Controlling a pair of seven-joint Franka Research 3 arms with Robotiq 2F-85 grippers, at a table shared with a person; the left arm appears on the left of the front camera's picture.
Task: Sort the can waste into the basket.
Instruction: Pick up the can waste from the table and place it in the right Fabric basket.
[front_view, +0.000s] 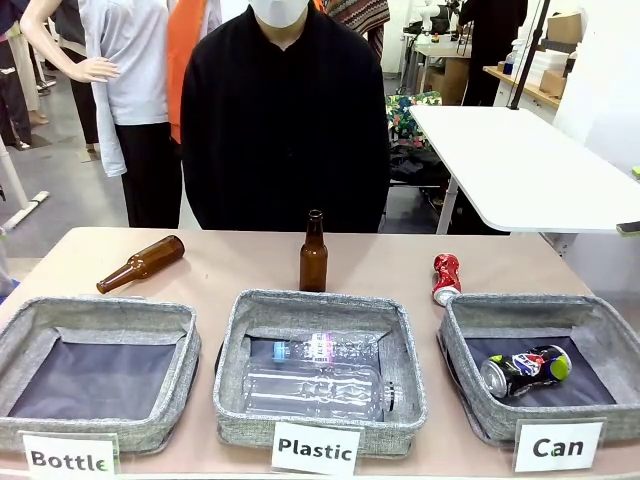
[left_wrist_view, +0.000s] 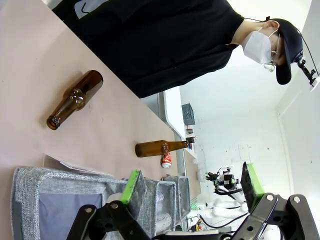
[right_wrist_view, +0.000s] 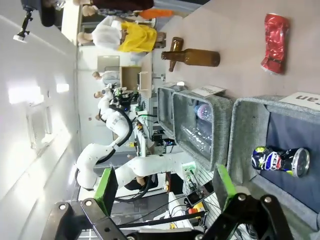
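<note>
Our left hand spread, holding nothing. Crushed red can lies on worktop, just behind far rim of Can basket; we see black can lying inside it. Our right hand spread, empty.

Basket, right rim off-frame
</note>
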